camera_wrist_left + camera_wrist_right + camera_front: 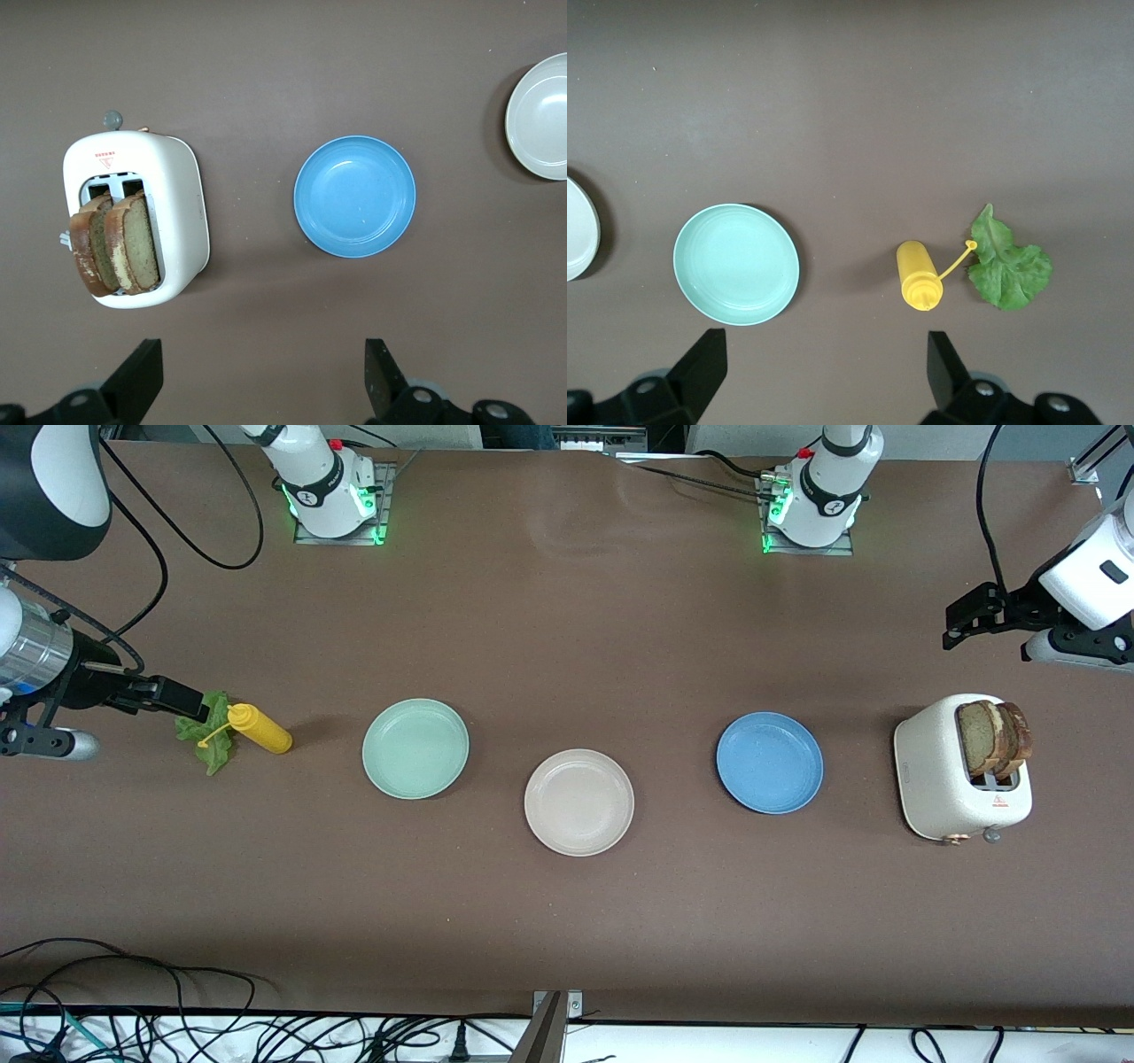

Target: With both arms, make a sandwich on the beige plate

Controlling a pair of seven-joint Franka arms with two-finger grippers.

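Beige plate [578, 802] – apart from both grippers.

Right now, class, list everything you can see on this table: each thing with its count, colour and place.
beige plate: one, cream-beige, mid-table, nearest the front camera of the three plates.
mint plate: one, mint-green, beside it toward the right arm's end.
blue plate: one, blue, toward the left arm's end.
toaster: one, white, beside the blue plate.
bread slices: two, brown, standing in the toaster's slots.
mustard bottle: one, yellow, lying beside the mint plate.
lettuce leaf: one, green, beside the bottle.
right gripper: jaws open, above the table by the mustard bottle.
left gripper: jaws open, above the table by the toaster.
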